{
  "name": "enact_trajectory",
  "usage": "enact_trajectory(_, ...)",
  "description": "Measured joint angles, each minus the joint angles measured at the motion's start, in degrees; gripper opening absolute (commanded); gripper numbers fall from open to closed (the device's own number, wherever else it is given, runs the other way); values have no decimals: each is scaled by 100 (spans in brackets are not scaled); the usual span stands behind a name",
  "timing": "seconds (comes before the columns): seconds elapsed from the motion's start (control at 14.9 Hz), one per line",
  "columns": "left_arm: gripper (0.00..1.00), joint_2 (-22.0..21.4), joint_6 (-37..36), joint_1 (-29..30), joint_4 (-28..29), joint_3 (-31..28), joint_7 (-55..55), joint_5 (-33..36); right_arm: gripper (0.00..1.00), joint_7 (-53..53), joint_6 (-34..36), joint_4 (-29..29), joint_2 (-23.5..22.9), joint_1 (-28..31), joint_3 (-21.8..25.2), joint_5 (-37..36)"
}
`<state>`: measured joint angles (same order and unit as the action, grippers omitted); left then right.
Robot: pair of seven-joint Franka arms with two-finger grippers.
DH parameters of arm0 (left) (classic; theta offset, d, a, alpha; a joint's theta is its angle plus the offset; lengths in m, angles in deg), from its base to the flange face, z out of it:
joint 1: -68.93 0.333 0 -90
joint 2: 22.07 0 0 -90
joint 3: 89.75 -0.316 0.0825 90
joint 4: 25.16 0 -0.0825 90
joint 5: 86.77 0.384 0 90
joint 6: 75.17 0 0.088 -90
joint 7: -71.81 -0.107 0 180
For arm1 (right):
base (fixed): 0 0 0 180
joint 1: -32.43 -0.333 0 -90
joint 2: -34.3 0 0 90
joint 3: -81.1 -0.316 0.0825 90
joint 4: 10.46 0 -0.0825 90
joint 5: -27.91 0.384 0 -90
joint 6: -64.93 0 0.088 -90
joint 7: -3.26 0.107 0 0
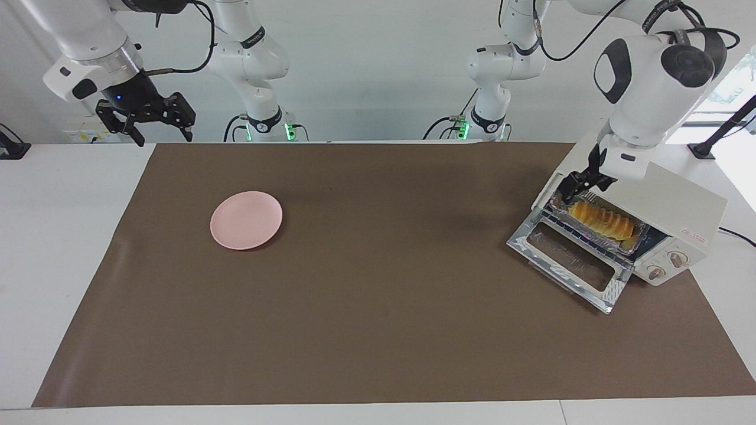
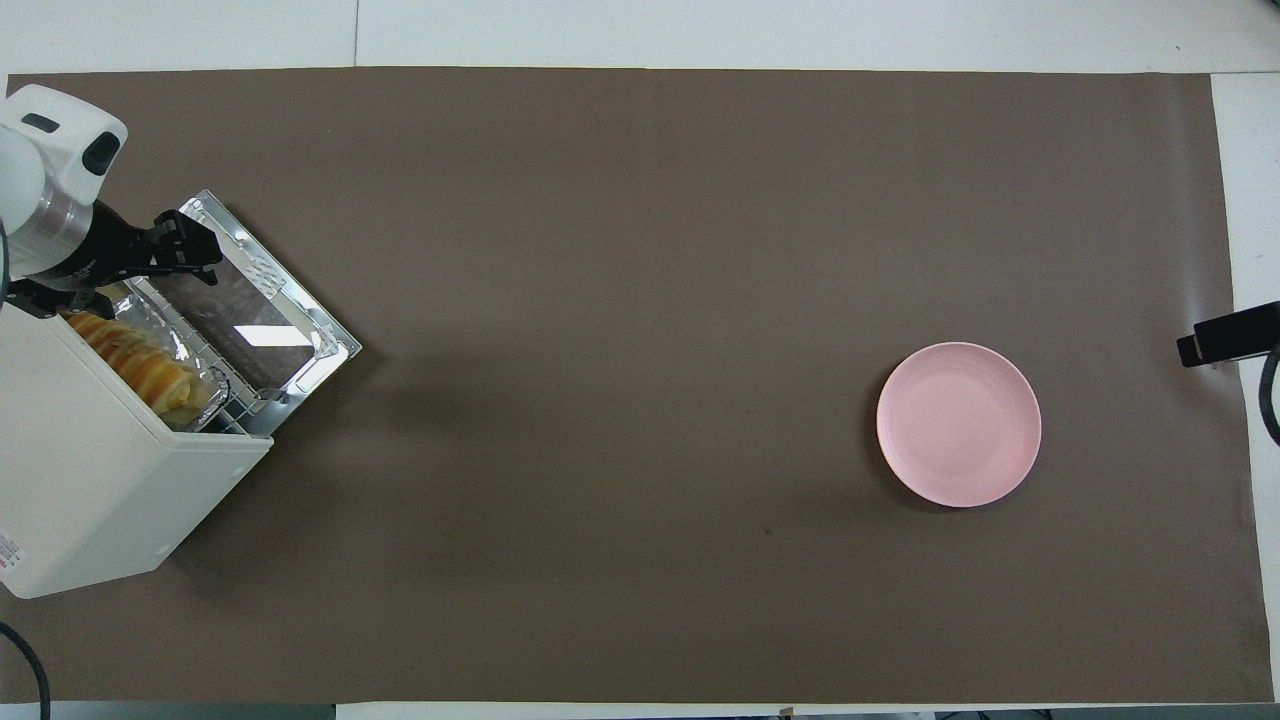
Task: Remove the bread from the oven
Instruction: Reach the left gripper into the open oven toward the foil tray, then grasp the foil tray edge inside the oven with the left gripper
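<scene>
The cream-white oven (image 1: 661,195) (image 2: 90,470) stands at the left arm's end of the table, its glass door (image 1: 567,260) (image 2: 250,300) folded down flat. Inside, the golden ridged bread (image 1: 602,219) (image 2: 135,355) lies in a crinkled foil tray (image 1: 639,241) (image 2: 205,385) on the rack. My left gripper (image 1: 582,186) (image 2: 150,268) is open at the oven's mouth, just over the tray's end nearer the robots; I cannot tell whether it touches anything. My right gripper (image 1: 144,121) (image 2: 1225,335) hangs open and waits over the table's edge at the right arm's end.
A round pink plate (image 1: 246,219) (image 2: 958,424) sits on the brown mat (image 1: 384,295) toward the right arm's end. The oven's top overhangs the bread. A black cable (image 1: 738,236) runs from the oven along the white table.
</scene>
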<state>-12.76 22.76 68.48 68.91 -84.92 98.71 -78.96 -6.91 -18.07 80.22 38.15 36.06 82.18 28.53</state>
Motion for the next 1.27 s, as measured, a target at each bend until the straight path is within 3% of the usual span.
enact_trajectory(0.4, 100, 137, 136, 86, 109, -44, 797, 226, 100, 0, 0, 0, 0, 0, 0, 0)
enact_trajectory(0.87, 100, 140, 1307, 381, 992, -51, 1000, 407, 100, 0, 0, 0, 0, 0, 0, 0)
enact_trajectory(1.27, 58, 135, 1662, 379, 1376, -26, 1116, 425, 100, 0, 0, 0, 0, 0, 0, 0)
